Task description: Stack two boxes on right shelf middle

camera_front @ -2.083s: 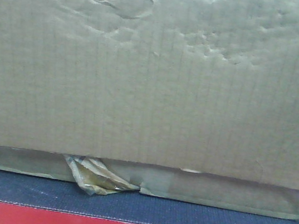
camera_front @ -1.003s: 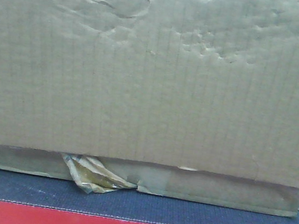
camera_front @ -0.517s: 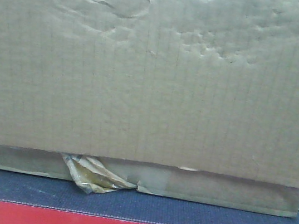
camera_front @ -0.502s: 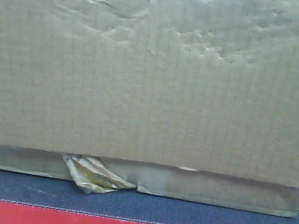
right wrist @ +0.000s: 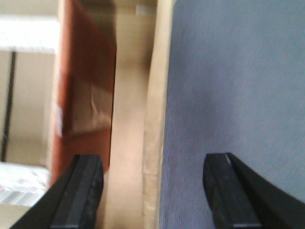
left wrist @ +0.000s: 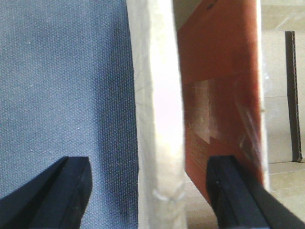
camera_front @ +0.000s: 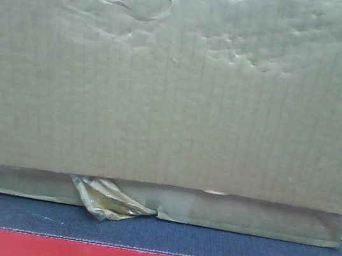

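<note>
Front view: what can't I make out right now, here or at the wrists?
- Shelf: not seen in any view; in the front view the tall box fills the frame, top and sides cut off.
- Thin box: only its front edge shows, under the tall box.
- Right wrist view: blurred; which box sits inside the right end effector is unclear.

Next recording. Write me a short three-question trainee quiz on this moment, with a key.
1. True or false: in the front view, the tall box is above the thin box.
2. The tape scrap on the thin box shows in which part of the front view? A) left half B) right half C) top edge
3. Fill in: in the wrist views, the left gripper and the right gripper each have their jaws ____.

Key: 1 true; 2 A; 3 open.
</note>
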`<state>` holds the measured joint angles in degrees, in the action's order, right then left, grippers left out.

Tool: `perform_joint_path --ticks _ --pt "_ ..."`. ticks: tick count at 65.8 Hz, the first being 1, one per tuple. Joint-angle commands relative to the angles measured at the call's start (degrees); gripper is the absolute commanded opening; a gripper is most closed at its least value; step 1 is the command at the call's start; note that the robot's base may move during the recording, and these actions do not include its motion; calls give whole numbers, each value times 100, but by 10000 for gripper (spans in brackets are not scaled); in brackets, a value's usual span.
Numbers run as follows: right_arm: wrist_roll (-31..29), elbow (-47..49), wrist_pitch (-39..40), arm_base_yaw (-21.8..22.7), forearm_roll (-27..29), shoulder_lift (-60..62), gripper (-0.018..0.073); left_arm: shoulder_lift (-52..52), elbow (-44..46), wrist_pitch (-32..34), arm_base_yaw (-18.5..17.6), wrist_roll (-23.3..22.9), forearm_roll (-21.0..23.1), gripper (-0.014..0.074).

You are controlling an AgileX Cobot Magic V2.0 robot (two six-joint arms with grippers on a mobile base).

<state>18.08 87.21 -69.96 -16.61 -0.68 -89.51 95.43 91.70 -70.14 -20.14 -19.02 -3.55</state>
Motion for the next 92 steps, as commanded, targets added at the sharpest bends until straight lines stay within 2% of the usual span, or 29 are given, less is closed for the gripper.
perform_joint_path --ticks 1,9,33,47,55,58,61,66,67,70,76,79,85,92 --pt "206 -238 -1 -79 -139 -12 340 -20 -4 18 -22 2 29 402" --pt "350 -281 -1 -79 -372 -12 340 -20 -4 18 -22 2 29 402" --pt "350 -281 -1 -79 -294 -12 337 -20 -4 18 -22 2 39 402" --pt "350 -281 -1 -79 -295 -12 221 -20 -98 18 -22 2 39 402" --pt "350 -281 -1 -79 -312 -12 160 -20 -112 18 -22 -167 39 394" --pt "350 -281 -1 -79 -357 -12 125 -20 -112 18 -22 -285 39 359" --pt "350 -281 -1 -79 -402 -12 51 -20 -112 18 -64 -389 25 286" --pt "477 -281 -1 -93 -524 -12 -111 -20 -112 24 -152 -413 -5 44" --pt "519 -281 -1 -104 -557 -12 -141 -20 -112 37 -155 -413 -6 20" --pt "637 -281 -1 -145 -653 -12 -165 -20 -112 107 -221 -413 -6 -118" --pt "748 -267 10 -251 -785 -12 -154 -20 -112 108 -392 -754 -255 -111" --pt "862 -257 19 -349 -953 -1 -154 -33 -112 69 -519 -1099 -686 -111" --pt "1160 -257 19 -530 -1479 90 -154 -53 -31 18 -768 -1489 -1396 -111" --pt "1293 -257 369 -638 -1623 230 -154 -112 175 18 -860 -1560 -1496 -111"
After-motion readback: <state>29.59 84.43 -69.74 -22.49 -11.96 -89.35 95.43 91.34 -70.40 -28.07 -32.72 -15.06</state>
